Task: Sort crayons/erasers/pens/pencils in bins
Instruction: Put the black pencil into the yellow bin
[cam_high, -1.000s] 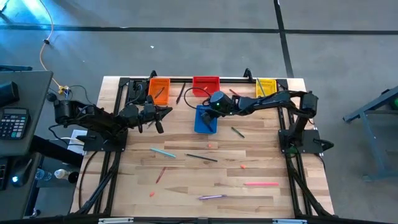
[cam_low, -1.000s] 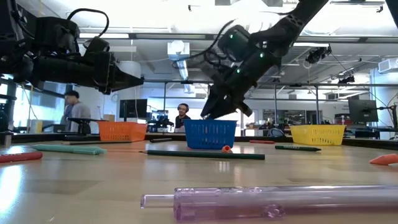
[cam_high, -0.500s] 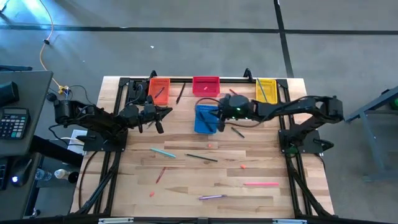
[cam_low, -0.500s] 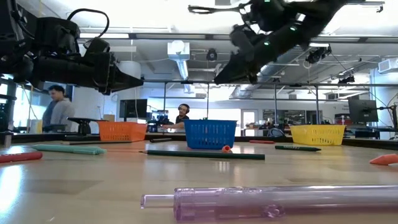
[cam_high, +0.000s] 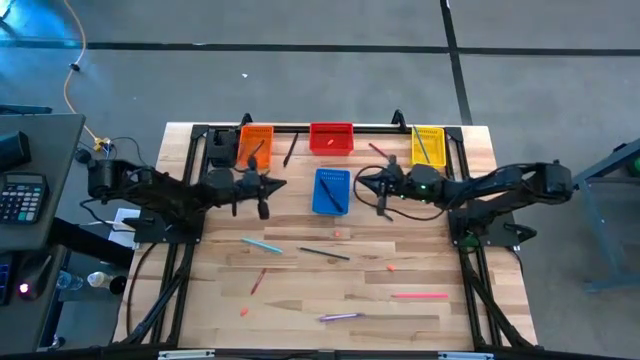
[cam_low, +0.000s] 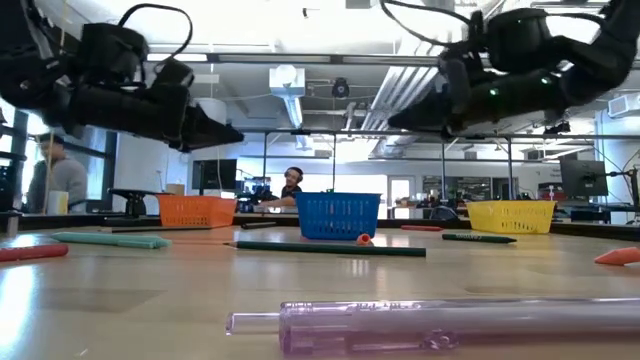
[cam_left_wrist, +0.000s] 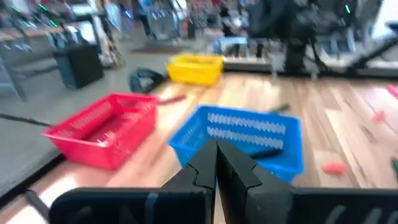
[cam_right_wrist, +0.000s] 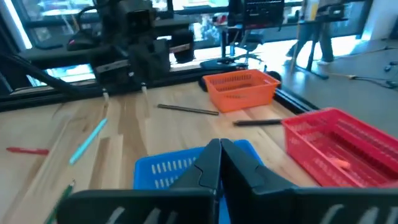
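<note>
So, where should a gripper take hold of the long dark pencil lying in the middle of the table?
The dark pencil lies flat and alone on the wood table, so I would probably come straight down from above, fingers closing across its thin shaft near the middle, where it balances.

You are looking at a pale wooden plank table (cam_high: 300, 285) standing on a grey concrete floor (cam_high: 300, 80) crossed by dark lines. To one side sits a dark desk (cam_high: 35, 170) holding a black calculator (cam_high: 22, 198), with a yellow cable (cam_high: 72, 60) trailing nearby. Beyond the table, a white ceiling (cam_low: 300, 30) with a pale ventilation duct (cam_low: 287, 80) spans an open workshop, where a seated person (cam_low: 292, 185) and a standing person (cam_low: 55, 180) appear.
</note>
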